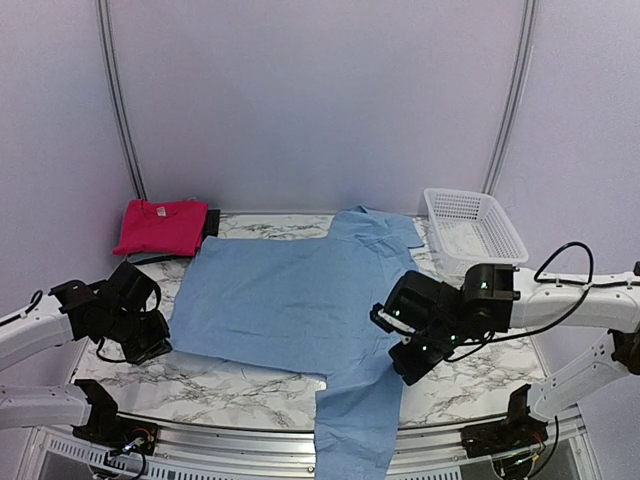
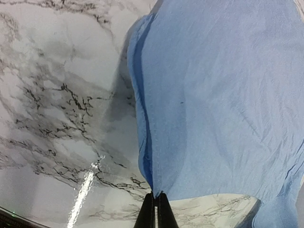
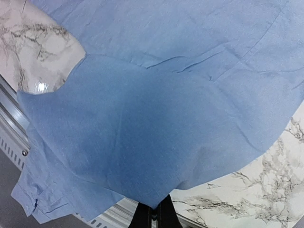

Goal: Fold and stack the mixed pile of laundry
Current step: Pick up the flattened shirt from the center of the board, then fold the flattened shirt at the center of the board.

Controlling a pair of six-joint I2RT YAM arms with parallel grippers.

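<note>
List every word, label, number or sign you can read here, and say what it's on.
None readable: the red T-shirt's collar label is too small to read, and the blue shirt, basket and table show no print, label or number in any view.

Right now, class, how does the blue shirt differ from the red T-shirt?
The blue shirt lies spread flat mid-table; the red T-shirt sits folded at the far left corner. The left gripper and right gripper pinch the blue shirt; neither touches the red T-shirt. Both are single-coloured garments on the table.
</note>
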